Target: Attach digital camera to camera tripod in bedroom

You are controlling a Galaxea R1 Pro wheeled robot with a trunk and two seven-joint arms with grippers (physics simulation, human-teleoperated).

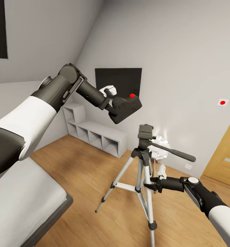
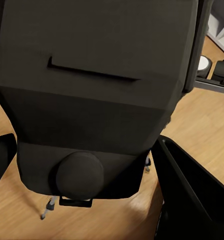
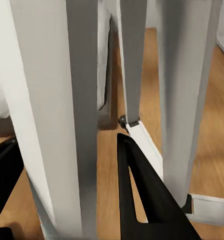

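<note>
Left gripper [image 1: 123, 109] clenched on digital camera [image 1: 128, 104], held in air above and left of camera tripod [image 1: 142, 161] head; right gripper [image 1: 152, 183] at tripod legs, fingers [image 3: 147, 200] spread around silver leg; wooden floor [image 1: 94, 178] beneath.

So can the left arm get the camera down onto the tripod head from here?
Probably yes. The camera, in the left end effector, hangs above and to the left of the tripod head, with open air between. The right end effector is down at the legs.
</note>
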